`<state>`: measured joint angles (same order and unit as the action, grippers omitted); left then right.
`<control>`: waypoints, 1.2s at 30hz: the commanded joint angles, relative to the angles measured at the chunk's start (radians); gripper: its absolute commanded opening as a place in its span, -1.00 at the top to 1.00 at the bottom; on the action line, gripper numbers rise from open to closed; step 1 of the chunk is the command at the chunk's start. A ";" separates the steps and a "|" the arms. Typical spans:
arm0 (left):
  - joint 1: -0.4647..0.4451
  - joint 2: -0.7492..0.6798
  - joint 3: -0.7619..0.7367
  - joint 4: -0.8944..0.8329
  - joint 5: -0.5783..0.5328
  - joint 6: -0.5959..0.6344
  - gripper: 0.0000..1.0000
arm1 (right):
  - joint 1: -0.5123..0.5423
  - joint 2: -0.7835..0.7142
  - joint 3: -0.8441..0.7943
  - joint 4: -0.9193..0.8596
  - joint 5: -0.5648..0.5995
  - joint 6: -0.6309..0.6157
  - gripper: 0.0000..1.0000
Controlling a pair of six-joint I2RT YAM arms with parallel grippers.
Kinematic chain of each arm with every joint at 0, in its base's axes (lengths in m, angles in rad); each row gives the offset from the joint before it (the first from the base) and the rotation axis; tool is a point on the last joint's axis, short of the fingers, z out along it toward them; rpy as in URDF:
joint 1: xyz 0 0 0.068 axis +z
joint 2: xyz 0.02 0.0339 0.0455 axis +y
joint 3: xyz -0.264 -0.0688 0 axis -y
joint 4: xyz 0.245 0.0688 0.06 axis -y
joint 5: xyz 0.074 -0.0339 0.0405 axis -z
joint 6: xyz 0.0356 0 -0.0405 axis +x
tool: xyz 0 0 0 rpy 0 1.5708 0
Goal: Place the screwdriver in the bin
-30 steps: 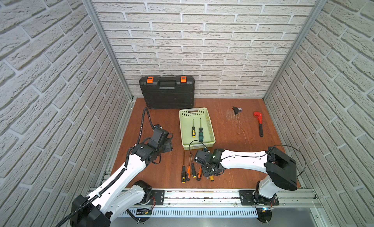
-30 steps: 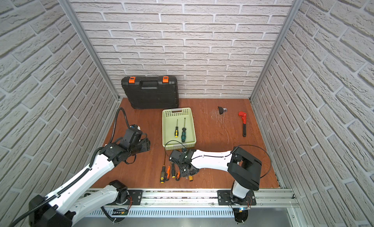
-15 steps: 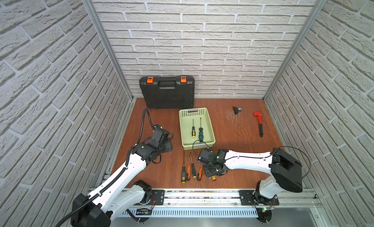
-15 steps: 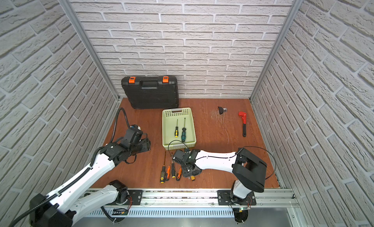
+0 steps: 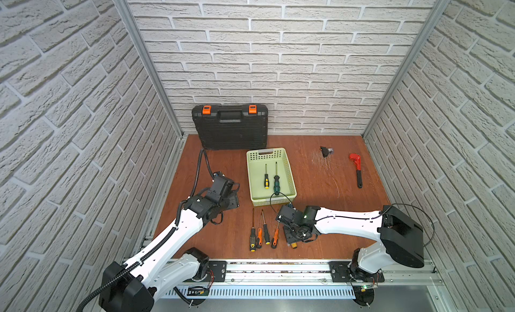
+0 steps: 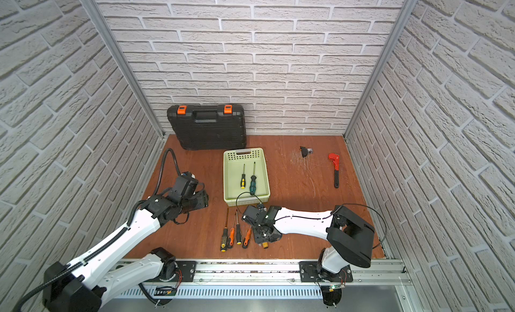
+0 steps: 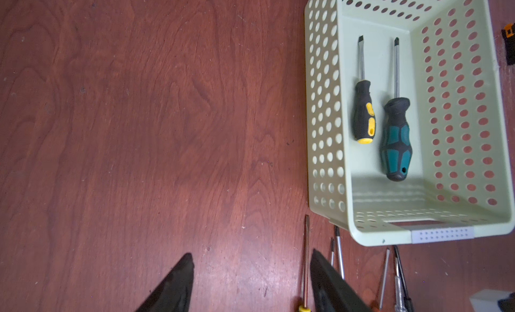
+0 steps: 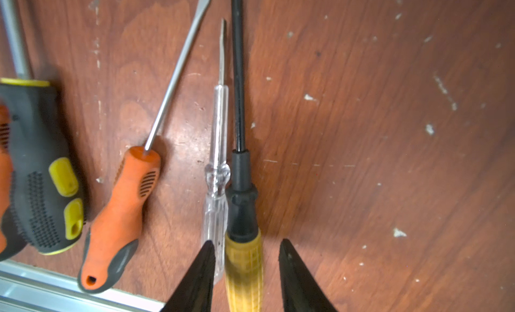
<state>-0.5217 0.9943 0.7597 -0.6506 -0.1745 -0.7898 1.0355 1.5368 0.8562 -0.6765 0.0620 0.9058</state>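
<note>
The pale green bin (image 5: pixel 252 182) (image 6: pixel 227 182) (image 7: pixel 326 101) stands mid-table and holds a yellow-and-black screwdriver (image 5: pixel 266 181) and a green-handled one (image 5: pixel 276 182). Several more screwdrivers (image 5: pixel 259 235) lie in a row in front of it. My right gripper (image 8: pixel 246 241) (image 5: pixel 292 235) is low over the rightmost one, a yellow-handled, black-shafted screwdriver (image 8: pixel 243 263). Its jaws are open and straddle the handle, with a gap on one side. A clear screwdriver (image 8: pixel 216 196) lies against it. My left gripper (image 7: pixel 252 254) (image 5: pixel 234 199) hangs open and empty over bare wood left of the bin.
A black tool case (image 5: pixel 231 126) with orange latches leans on the back wall. A red pipe wrench (image 5: pixel 356 168) and a small black part (image 5: pixel 324 151) lie at the back right. An aluminium rail (image 5: pixel 278 266) runs along the front edge, close to the screwdriver handles.
My right gripper has shifted a little to the right along the screwdriver row, and its jaws have narrowed slightly. The left arm has not moved.
</note>
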 commanded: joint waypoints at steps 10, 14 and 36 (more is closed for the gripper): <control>0.006 0.015 0.016 0.031 0.009 -0.012 -0.33 | -0.035 0.006 -0.038 -0.006 0.011 -0.020 0.34; 0.006 0.013 0.018 0.029 0.006 -0.014 -0.33 | -0.044 0.011 -0.041 -0.001 0.006 -0.034 0.37; 0.015 0.033 0.051 0.045 -0.024 -0.022 -0.34 | -0.046 -0.227 -0.023 -0.190 -0.037 -0.131 0.89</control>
<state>-0.5201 1.0225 0.7765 -0.6495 -0.1715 -0.7986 0.9920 1.4044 0.8154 -0.7605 0.0521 0.8375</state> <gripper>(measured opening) 0.667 0.228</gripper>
